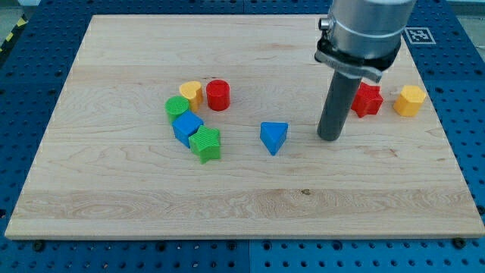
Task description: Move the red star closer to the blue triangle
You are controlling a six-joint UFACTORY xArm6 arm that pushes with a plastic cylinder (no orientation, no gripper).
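The red star (369, 99) lies at the view's right, partly hidden behind my rod. The blue triangle (273, 136) lies near the board's middle. My tip (330, 139) rests on the board between them, right of the blue triangle and just below-left of the red star, a small gap from the star.
A yellow hexagon block (410, 100) sits right of the red star near the board's right edge. At the left is a cluster: yellow heart (191, 92), red cylinder (218, 95), green round block (177, 107), blue cube (186, 127), green star (205, 144).
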